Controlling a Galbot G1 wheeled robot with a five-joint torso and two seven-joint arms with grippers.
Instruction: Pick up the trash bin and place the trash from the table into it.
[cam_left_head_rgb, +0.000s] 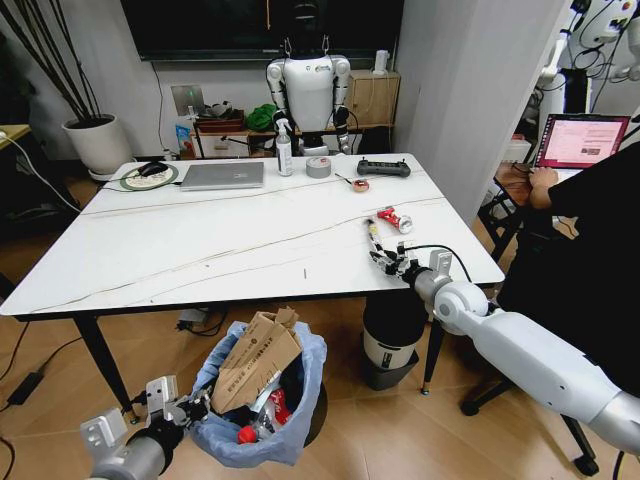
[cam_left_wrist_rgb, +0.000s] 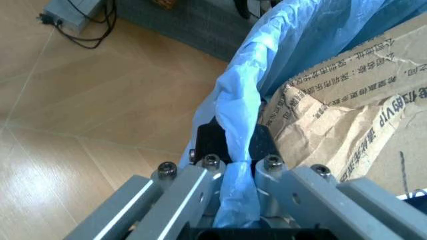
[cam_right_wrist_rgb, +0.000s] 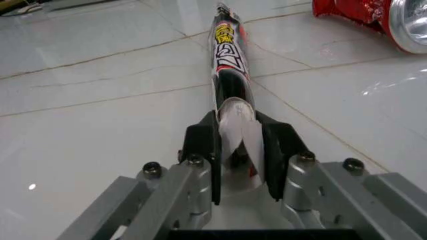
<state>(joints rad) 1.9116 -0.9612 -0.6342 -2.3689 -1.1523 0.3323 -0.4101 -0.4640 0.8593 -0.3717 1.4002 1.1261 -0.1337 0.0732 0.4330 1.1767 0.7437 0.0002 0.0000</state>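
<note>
Down by the floor, the left gripper (cam_left_head_rgb: 197, 407) is clamped on the rim of the trash bin (cam_left_head_rgb: 262, 425), its fingers (cam_left_wrist_rgb: 217, 145) pinched together on a fold of the light-blue bag (cam_left_wrist_rgb: 240, 117) that lines it. That bin sits in front of the near edge of the table (cam_left_head_rgb: 200, 250), at the robot's left, and it is already stuffed: a big piece of torn brown cardboard (cam_left_head_rgb: 252, 362) pokes up out of it, with something red (cam_left_head_rgb: 247, 435) and a few white scraps lower down inside.

Up on the white tabletop, toward its near right corner, the right gripper (cam_left_head_rgb: 385, 258) is closing on one end of a long narrow snack packet (cam_right_wrist_rgb: 228, 55). From the wrist camera you can see the black pads (cam_right_wrist_rgb: 200, 145) closing on the torn-open end of the wrapper, the rest of it stretching away across the table, black with red, white and yellow print. Just beyond it lies a crushed red can (cam_left_head_rgb: 393, 219), apart from the packet and not touched by the fingers.

Farther back on the table are a silver laptop (cam_left_head_rgb: 223, 175), a spray bottle (cam_left_head_rgb: 284, 150), a grey roll of tape (cam_left_head_rgb: 318, 167) and a black controller (cam_left_head_rgb: 384, 168).
</note>
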